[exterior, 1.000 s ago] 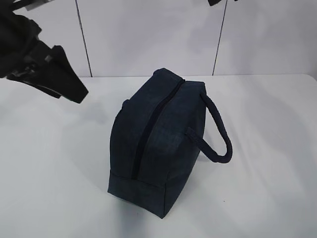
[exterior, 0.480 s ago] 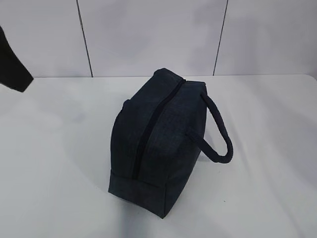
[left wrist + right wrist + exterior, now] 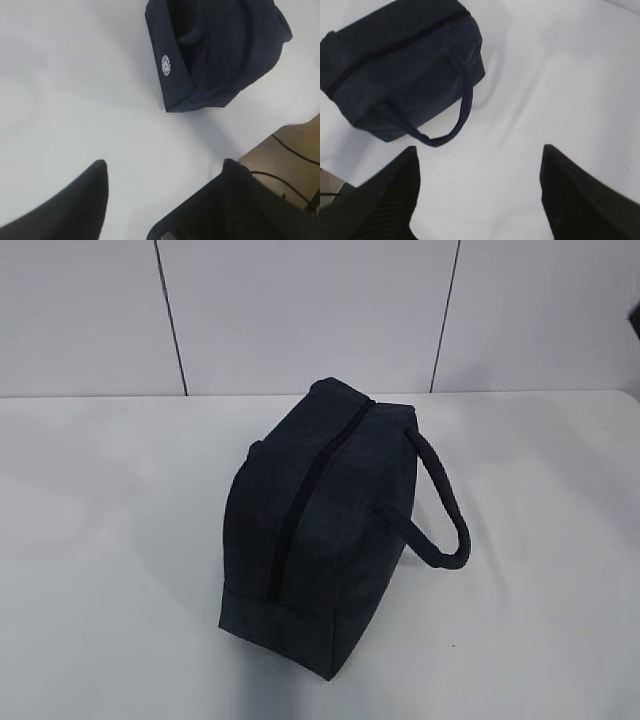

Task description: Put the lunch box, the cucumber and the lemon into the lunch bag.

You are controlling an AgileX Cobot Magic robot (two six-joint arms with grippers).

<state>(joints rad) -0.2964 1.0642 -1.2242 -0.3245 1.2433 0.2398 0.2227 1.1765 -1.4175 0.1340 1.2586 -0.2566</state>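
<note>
One boxy dark navy fabric lunch bag [image 3: 315, 530] is all I see on the white table [image 3: 110, 540], zipper closed, one looped strap handle [image 3: 440, 510] hanging to its side. From my left gripper [image 3: 165, 200], jaws spread and empty, it lies well ahead. My right gripper [image 3: 477, 192], likewise spread and empty, has it ahead, left.

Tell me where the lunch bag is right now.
The lunch bag stands zipped at the middle of the white table in the exterior view, its handle looping right.
</note>
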